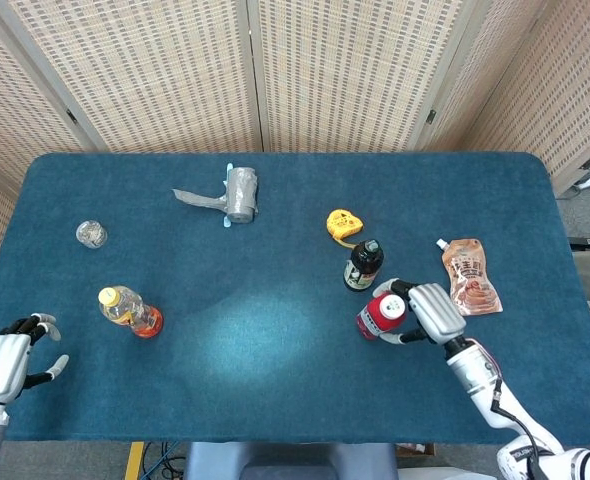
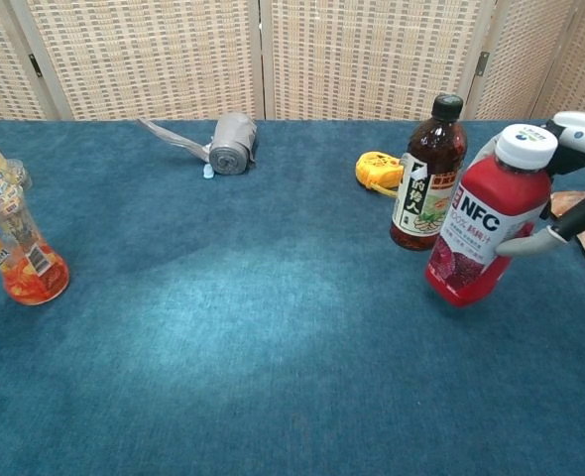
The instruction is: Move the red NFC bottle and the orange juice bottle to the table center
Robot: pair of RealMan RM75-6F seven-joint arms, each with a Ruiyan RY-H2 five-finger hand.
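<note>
Right hand [image 1: 427, 312] grips tilted red NFC bottle [image 2: 476, 233], right of centre | orange juice bottle [image 1: 128, 311] untouched far left | left hand [image 1: 7, 359] spread, idle

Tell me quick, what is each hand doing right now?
Left hand: open, fingers apart, holding nothing, at the table's near left edge.
Right hand: grips the red NFC bottle, which leans.

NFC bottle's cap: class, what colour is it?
White, on the red NFC bottle; clearest in the chest view.
</note>
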